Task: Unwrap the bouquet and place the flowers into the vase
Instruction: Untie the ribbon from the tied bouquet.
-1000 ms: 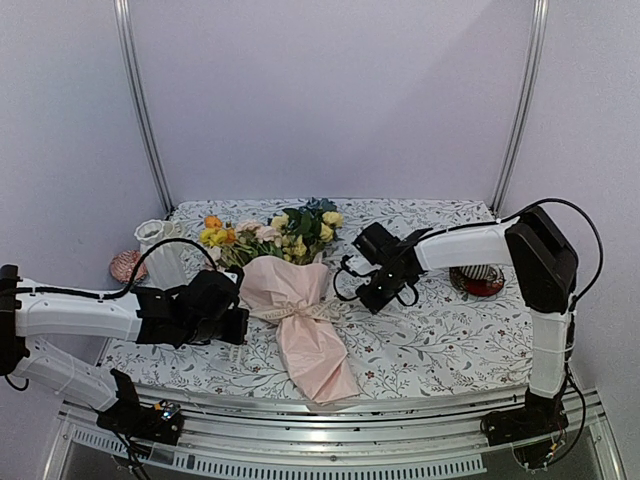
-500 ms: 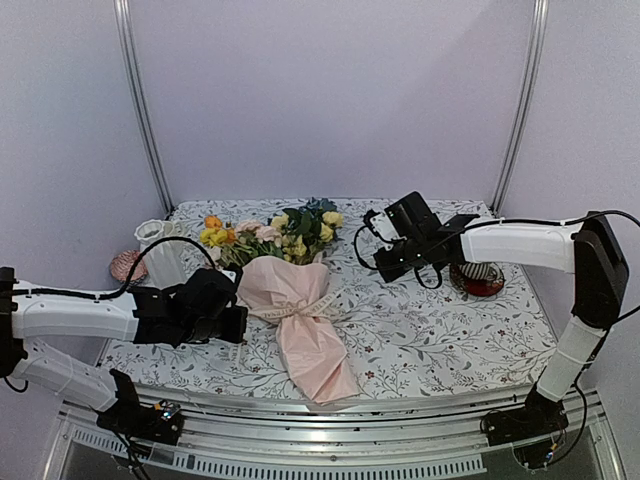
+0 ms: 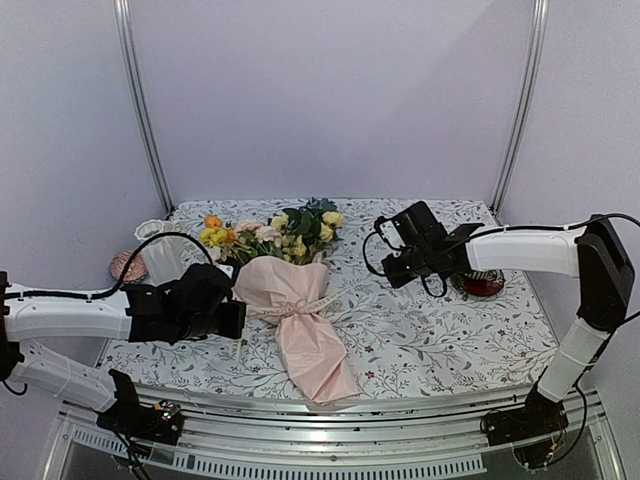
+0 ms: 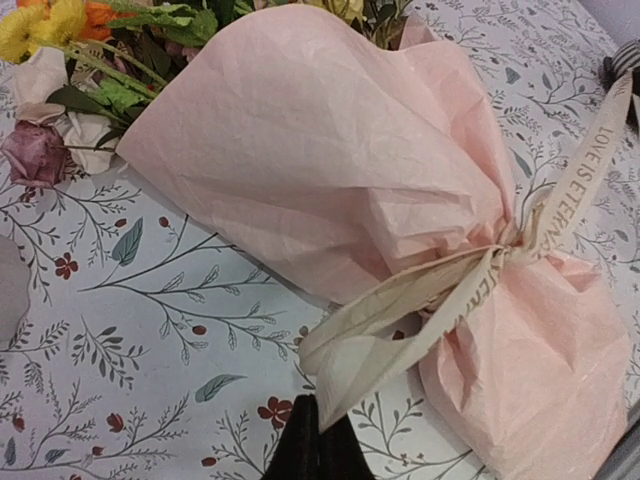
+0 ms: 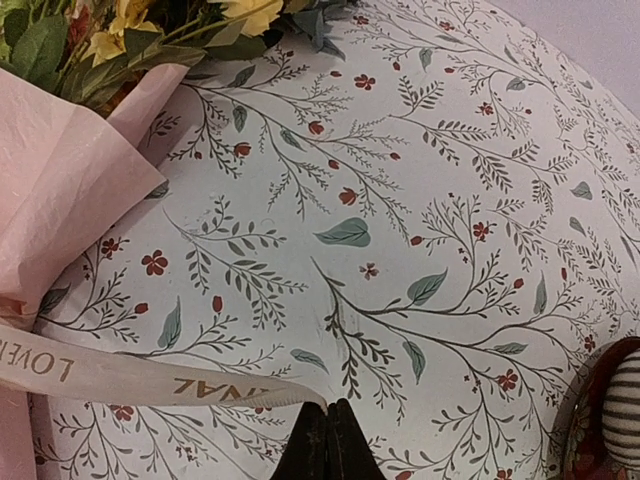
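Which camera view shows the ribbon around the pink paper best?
The left wrist view: the ribbon is close and large, with its knot and printed letters clear. The top view shows it only as a thin pale band around the paper. The right wrist view shows one loose tail, not the knot.

The bouquet's (image 4: 330,150) wrapping is thin pale pink paper, matt and finely crinkled. Its ribbon (image 4: 400,315) looks like cream woven cloth with a faint sheen and printed gold lettering. The flowers (image 4: 45,25) have soft, cloth-like petals and plasticky green leaves. The tablecloth (image 5: 420,180) is matt printed cloth. The vase (image 3: 158,258) looks white and smooth. The table's front rail (image 3: 350,428) is dull grey metal.
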### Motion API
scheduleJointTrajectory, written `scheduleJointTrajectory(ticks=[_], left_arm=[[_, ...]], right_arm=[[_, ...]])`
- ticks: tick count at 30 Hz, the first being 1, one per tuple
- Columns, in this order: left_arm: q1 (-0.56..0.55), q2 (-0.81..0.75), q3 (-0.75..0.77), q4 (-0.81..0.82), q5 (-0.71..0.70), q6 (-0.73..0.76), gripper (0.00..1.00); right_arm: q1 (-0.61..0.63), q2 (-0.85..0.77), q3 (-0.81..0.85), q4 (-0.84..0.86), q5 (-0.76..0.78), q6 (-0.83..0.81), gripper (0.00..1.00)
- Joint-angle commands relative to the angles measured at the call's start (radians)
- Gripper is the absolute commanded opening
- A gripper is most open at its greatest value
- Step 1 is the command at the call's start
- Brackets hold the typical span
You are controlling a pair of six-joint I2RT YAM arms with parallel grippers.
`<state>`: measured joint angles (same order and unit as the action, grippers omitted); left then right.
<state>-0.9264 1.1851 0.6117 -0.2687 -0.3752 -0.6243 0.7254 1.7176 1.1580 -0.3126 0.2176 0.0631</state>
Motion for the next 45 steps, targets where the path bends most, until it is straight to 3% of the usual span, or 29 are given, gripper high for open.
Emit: scheduleJointTrajectory(ticks=[1,45], left_arm=[[0.012,-0.027,0.025,-0.027,-0.007,0.012,0.00],[0.014,-0.223,0.066,-0.074,-0.037,0.023,0.00]], right_arm=[[-0.016,-0.083,-0.030,0.058,0.044,0.030,0.02],[-0.129,-0.252,-0.151,0.143,0.075,0.111,0.02]])
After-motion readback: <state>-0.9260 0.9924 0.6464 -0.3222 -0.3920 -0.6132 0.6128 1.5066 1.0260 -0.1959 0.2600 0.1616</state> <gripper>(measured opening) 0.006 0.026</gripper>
